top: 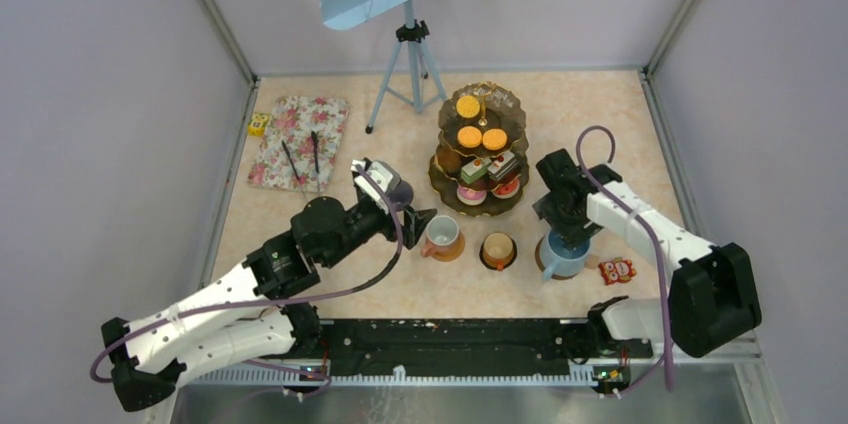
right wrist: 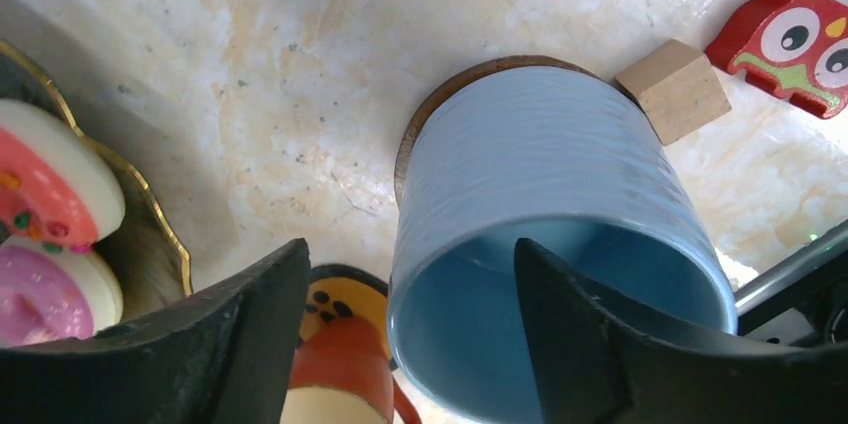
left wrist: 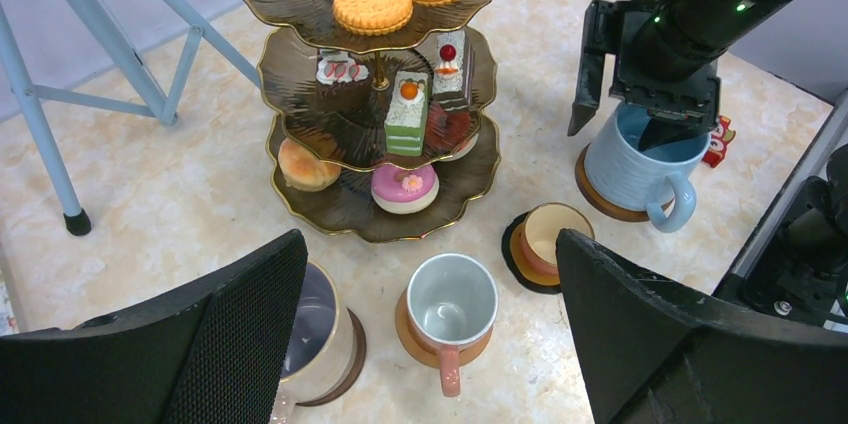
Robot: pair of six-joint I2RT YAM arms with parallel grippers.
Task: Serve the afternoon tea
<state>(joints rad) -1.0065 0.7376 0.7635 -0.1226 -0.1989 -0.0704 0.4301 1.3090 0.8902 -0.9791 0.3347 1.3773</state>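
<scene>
Right hand [right wrist: 407,259] open astride the blue mug's [right wrist: 545,174] wall, one finger inside and one outside. The mug stands on its coaster [right wrist: 470,76] on the worktop [right wrist: 300,74], near the stand [left wrist: 340,209]. Lifting clear of the wall should prevent tipping. Left hand [left wrist: 428,244] open, holding nothing.

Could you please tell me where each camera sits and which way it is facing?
Top camera: fixed above and behind the arms, looking down on the table; the left arm and right arm both show.
Left wrist: on the left arm, looking forward and down at the cake stand and orange mug; its own open jaws fill the bottom corners.
Right wrist: on the right arm, looking down at the blue mug; its jaws straddle the mug's wall.
Shared: both wrist views show the blue mug and the stand.
</scene>
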